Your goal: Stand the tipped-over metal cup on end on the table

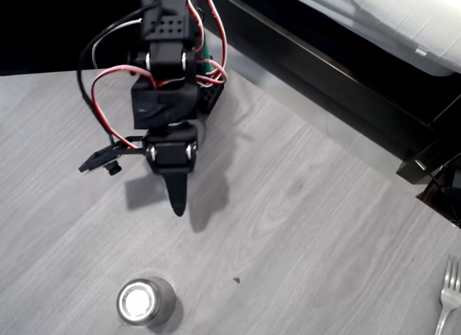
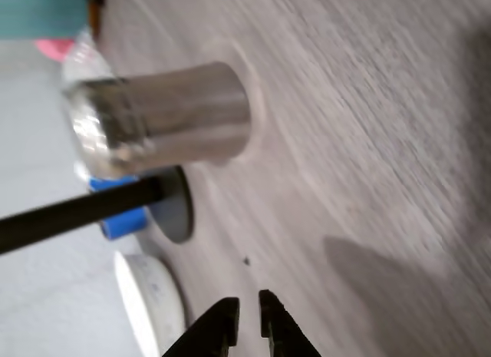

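Cup upright, gripper clear of it

Cup stands on end on the table, long axis vertical, round end face up in the overhead view; which end, can't tell. It sits near the table's bottom edge in that view. Gripper hangs above bare table well apart from the cup, fingers nearly together, holding nothing. Fork lies far right of the cup, at the edge.

Black arm, red and white cables, tapered black hand
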